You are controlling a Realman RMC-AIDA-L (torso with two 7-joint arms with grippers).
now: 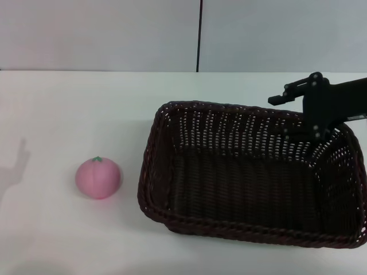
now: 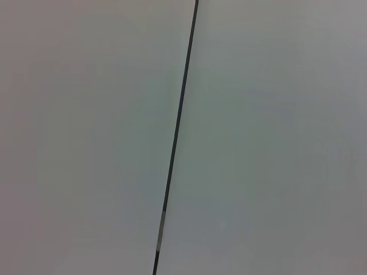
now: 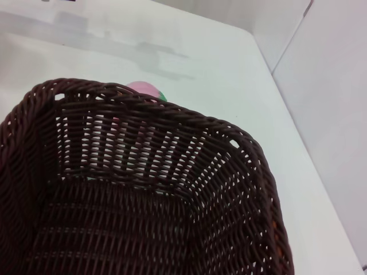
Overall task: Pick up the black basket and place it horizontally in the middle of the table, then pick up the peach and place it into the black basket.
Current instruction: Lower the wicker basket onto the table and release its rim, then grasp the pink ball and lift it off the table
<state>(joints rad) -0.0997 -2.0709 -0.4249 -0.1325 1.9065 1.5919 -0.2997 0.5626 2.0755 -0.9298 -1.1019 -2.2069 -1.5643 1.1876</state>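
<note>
head view: black basket (image 1: pixel 252 175) lies lengthwise left-right; right claw (image 1: pixel 317 134) partly open.

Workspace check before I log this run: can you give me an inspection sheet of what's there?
Surface: white table, bare apart from the job's things.
Job's things: basket upright, long side across, to the right of centre, nothing in it; peach on the table to its left, apart from it.
Clutter: nothing seen.
Grippers: right gripper at the basket's far right corner, fingers partly open; left gripper not in view.
Cables: nothing seen.
Surroundings: pale wall with a dark vertical seam.
</note>
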